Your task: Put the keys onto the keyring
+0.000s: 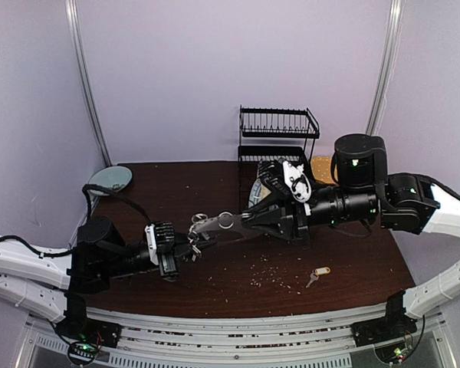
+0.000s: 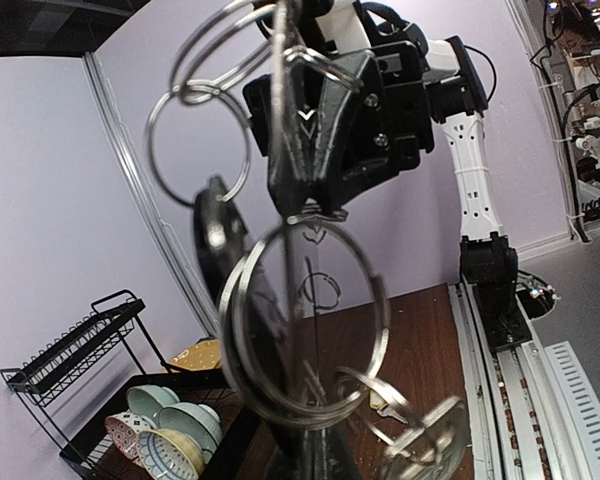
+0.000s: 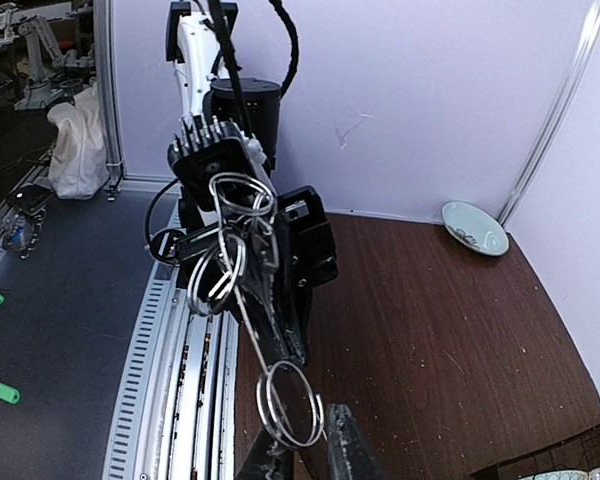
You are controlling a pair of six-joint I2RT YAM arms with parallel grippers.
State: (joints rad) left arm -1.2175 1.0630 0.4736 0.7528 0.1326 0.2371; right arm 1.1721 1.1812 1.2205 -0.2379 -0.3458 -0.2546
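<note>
The keyring (image 1: pixel 215 225), a thin grey wire hoop with small rings on it, hangs in the air between both grippers. My left gripper (image 1: pixel 190 247) is shut on its left end. My right gripper (image 1: pixel 245 220) is shut on its right end, beside a small ring (image 1: pixel 226 221). In the right wrist view the wire (image 3: pixel 246 316) runs from my right gripper (image 3: pixel 308 440) up to the left one (image 3: pixel 285 300). In the left wrist view a small ring (image 2: pixel 381 329) hangs above my left gripper (image 2: pixel 320 455). The keys (image 1: pixel 318 274), silver with a yellow tag, lie loose on the table at front right.
A black dish rack (image 1: pixel 280 134) with bowls (image 2: pixel 165 430) stands at the back. A pale dish (image 1: pixel 111 178) lies at the back left corner. A yellow mat (image 1: pixel 320 167) lies by the rack. Crumbs are scattered over the brown table (image 1: pixel 215 184).
</note>
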